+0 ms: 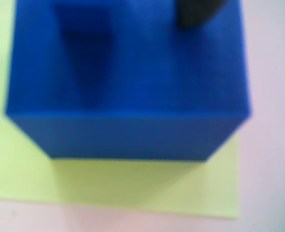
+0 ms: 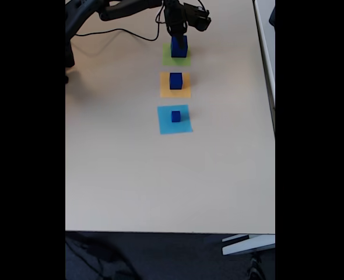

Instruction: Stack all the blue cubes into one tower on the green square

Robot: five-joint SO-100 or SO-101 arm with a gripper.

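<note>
Wrist view looks straight down on the large blue cube [image 1: 133,82], a solid, matte, deep blue block with sharp edges, blurred by closeness. It sits on the green square [image 1: 147,186], a flat pale yellow-green sheet whose near edge and one corner lie bare beside the pinkish-white counter [image 1: 273,145]. A dark fingertip [image 1: 198,12] of the pincer overlaps the cube's top edge.

Fixed view shows three flat squares in a line running from the counter's far edge toward its middle. The green square [image 2: 168,56] lies nearest the far edge and carries the large blue cube [image 2: 179,46]. Next comes the orange square [image 2: 165,89] with the medium blue cube [image 2: 175,80] on its centre, then the light-blue square [image 2: 166,123] with the small blue cube [image 2: 176,116]. All three cubes stand apart, none stacked.

The pincer [image 2: 176,32] sits right over the large cube's top; it stands part open, not gripping the cube
</note>
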